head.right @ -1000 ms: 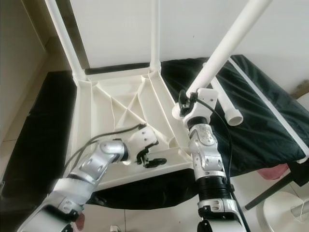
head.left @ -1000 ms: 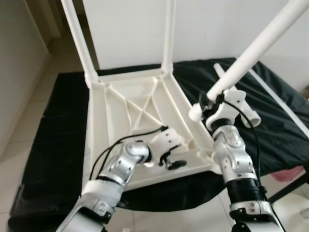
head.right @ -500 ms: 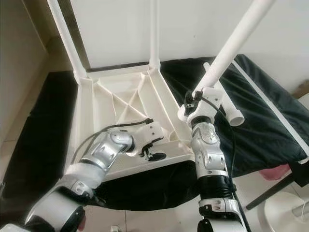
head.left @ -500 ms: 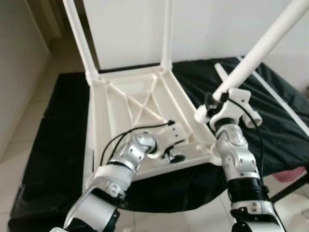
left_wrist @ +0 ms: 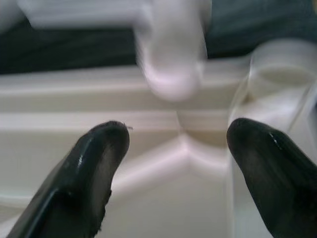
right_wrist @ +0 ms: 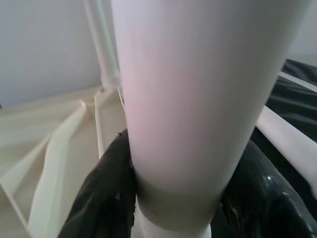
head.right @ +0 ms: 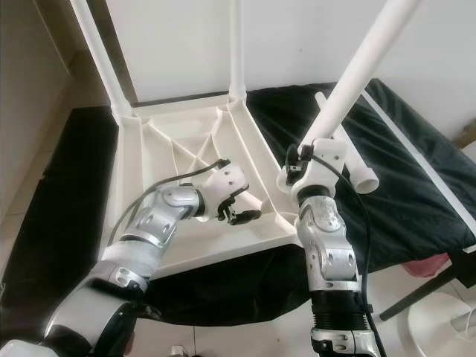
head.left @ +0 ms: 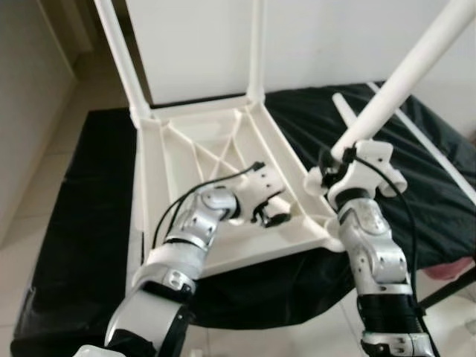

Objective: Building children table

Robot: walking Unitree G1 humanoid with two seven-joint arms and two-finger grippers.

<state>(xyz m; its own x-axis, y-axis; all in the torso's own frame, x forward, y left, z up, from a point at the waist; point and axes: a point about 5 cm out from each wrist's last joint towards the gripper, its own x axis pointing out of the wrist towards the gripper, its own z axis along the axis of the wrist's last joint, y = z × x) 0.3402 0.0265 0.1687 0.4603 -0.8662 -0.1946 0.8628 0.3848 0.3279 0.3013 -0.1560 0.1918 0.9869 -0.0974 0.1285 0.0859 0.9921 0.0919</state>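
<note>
White plastic table top (head.left: 216, 160), upside down on black cloth (head.left: 97, 223), two legs already standing at far corners.

Third table leg (head.right: 355, 71) clenched in right gripper (right_wrist: 173, 198), tilted, low end near front right corner socket (left_wrist: 280, 79). Left gripper (left_wrist: 173, 163) with fingers spread, grasping nothing, just over ribbed underside near same corner. Another loose leg (head.right: 343, 156) lying on cloth beside.

one tabletop (head.left: 195, 160), four legs (head.left: 405, 74), two grippers (head.left: 274, 216).

White tabletop (head.left: 186, 160), white legs (head.left: 401, 74), black cloth (head.left: 97, 216), silver arms, black gripper fingers (left_wrist: 94, 168).
</note>
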